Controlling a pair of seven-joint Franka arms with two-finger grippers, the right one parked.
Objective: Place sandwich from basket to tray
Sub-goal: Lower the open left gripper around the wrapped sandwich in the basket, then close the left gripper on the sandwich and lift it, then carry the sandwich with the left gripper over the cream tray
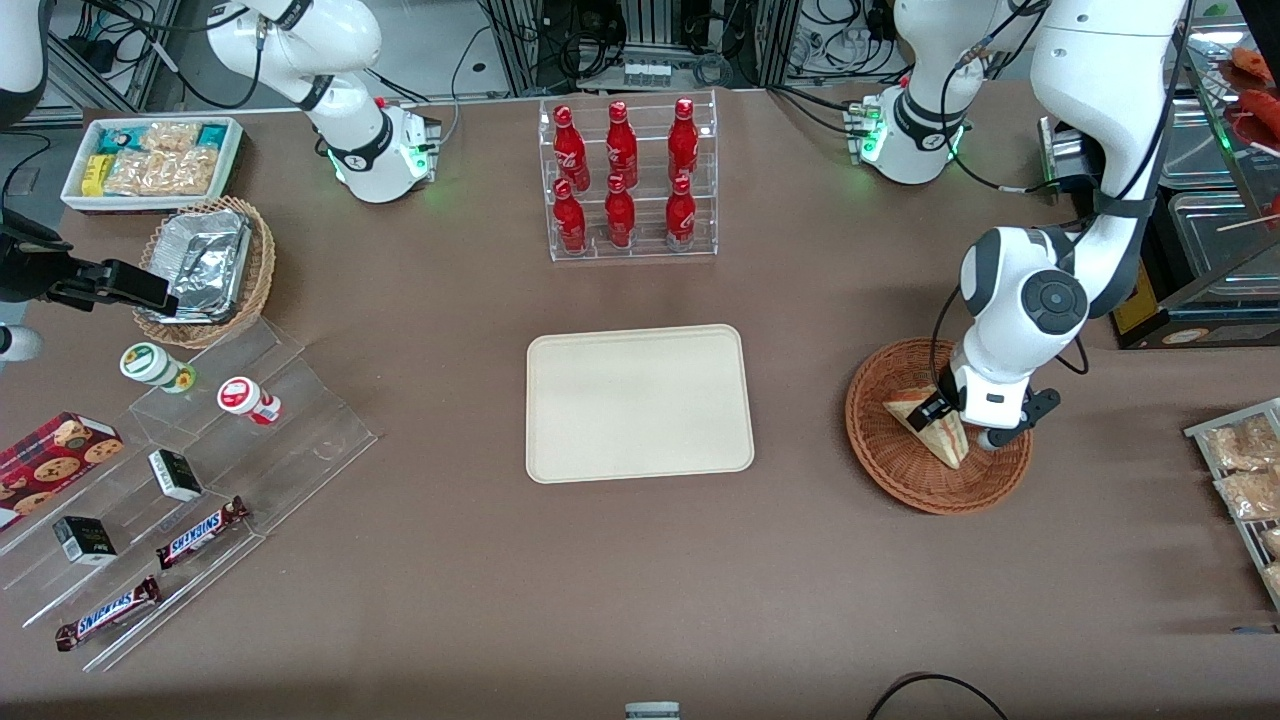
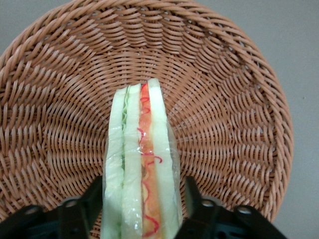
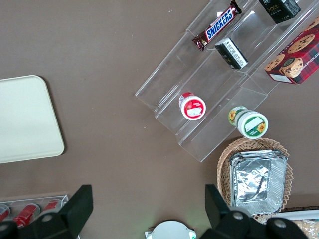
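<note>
Gripper at sandwich in basket.
Jaws straddle the wedge, one each side, apparently touching its wrap; tray lies well apart.

Even overhead light is falling on the desk; shadows are lying soft and short beside the tray. The tool is showing sharp around the sandwich; the foil is glaring.

A robot lab staged as a snack shop: bundled cables and equipment racks edge a brown tabletop set with a soda bottle rack, tiered candy display and snack bin.
</note>
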